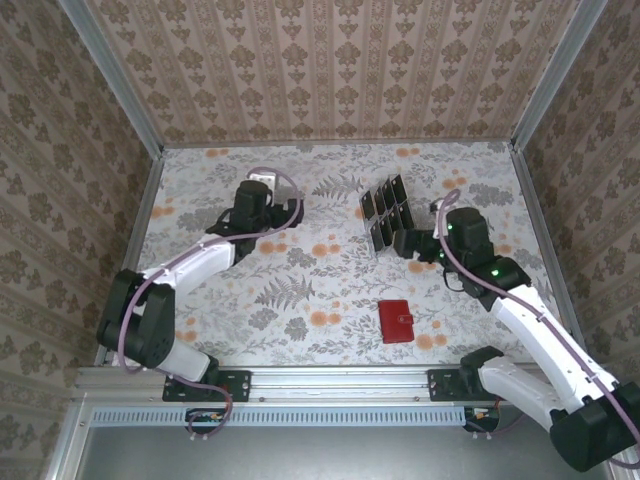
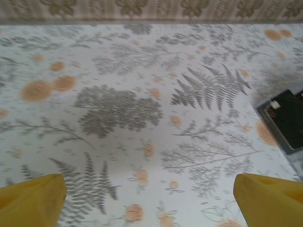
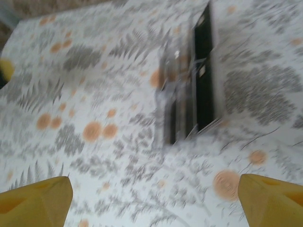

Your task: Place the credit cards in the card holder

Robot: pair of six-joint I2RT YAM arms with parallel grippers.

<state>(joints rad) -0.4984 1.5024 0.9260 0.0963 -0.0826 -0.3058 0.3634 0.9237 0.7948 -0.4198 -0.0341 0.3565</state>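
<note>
Several dark credit cards [image 1: 385,212] stand in a clear slotted rack at the back middle of the table. The card holder [image 1: 395,321], a small red wallet, lies shut near the front, right of centre. My right gripper [image 1: 402,243] hovers just right of the rack's near end. In the blurred right wrist view its yellow fingers [image 3: 42,198] are spread wide, the gripper [image 3: 152,189] open and empty, with the cards [image 3: 203,71] ahead. My left gripper [image 1: 260,180] is at the back left; it [image 2: 149,191] is open over bare table, and the cards [image 2: 289,120] show at the right edge.
The table [image 1: 300,290] has a floral cloth and is boxed in by patterned walls on three sides. A metal rail [image 1: 330,380] runs along the near edge by the arm bases. The clear rack [image 3: 173,94] stands between the two grippers.
</note>
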